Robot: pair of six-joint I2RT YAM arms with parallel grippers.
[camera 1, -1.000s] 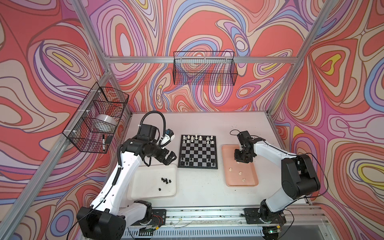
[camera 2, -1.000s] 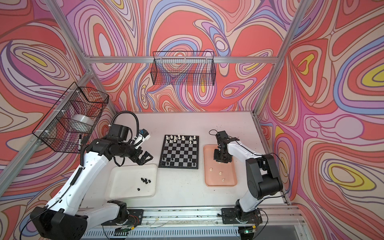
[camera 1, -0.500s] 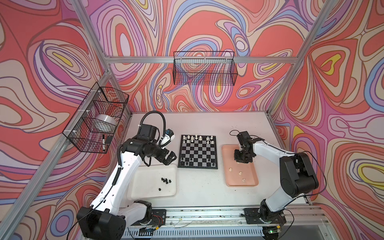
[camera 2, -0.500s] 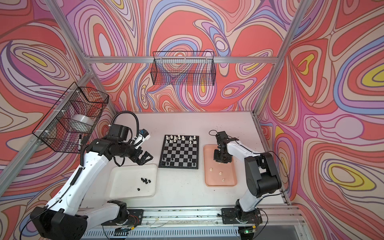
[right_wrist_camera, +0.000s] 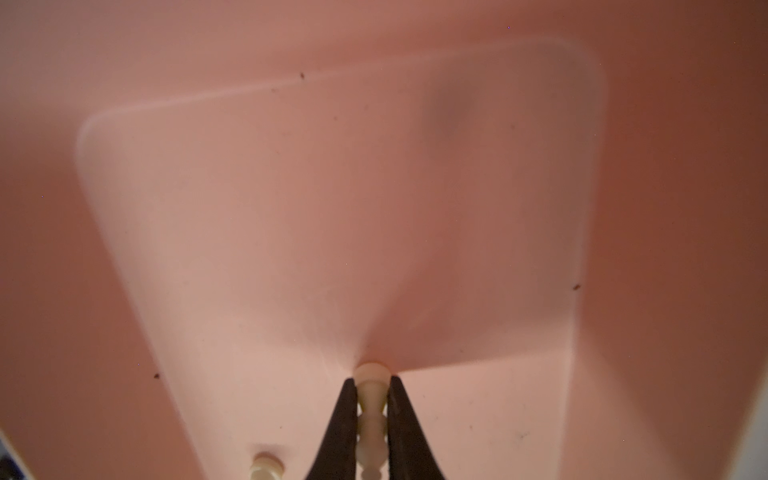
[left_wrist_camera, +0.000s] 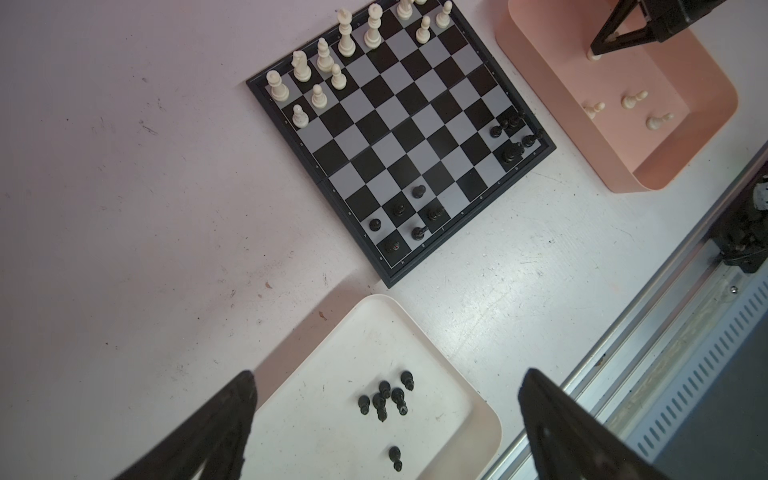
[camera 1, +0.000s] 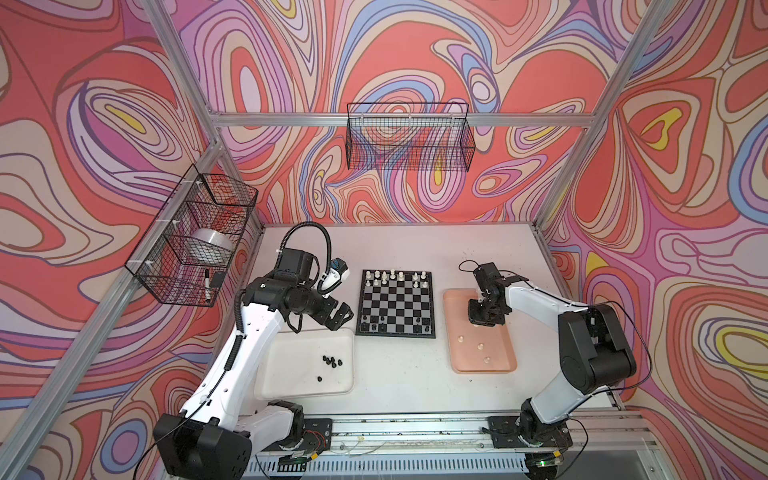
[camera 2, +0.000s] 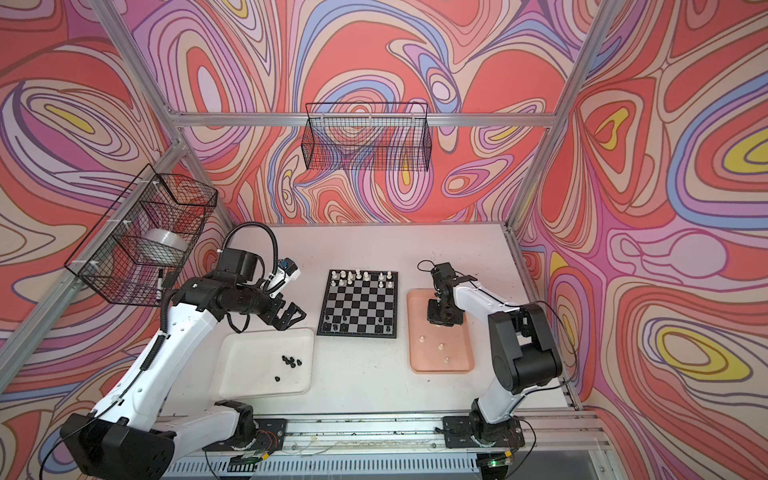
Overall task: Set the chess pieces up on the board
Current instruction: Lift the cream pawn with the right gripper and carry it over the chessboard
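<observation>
Right wrist view: we see the right gripper (right_wrist_camera: 372,382) clenched on a cream piece (right_wrist_camera: 370,411), low in the pink tray (right_wrist_camera: 291,208).
Step in hand: we judge this a pick-up; three more chess pieces (camera 1: 481,345) lie loose in that tray.
Next move: lift clear of the tray wall, carry to the board (camera 1: 397,303), and stand the piece on a vacant far-side square.
Left gripper (camera 1: 340,316): released wide and empty, near the white tray (camera 1: 291,374) that holds the black pieces (camera 1: 331,361).
Surface: scuffed white table (camera 1: 395,395), with the board between the trays.
Room: swirl-patterned walls and wire baskets (camera 1: 409,137).
</observation>
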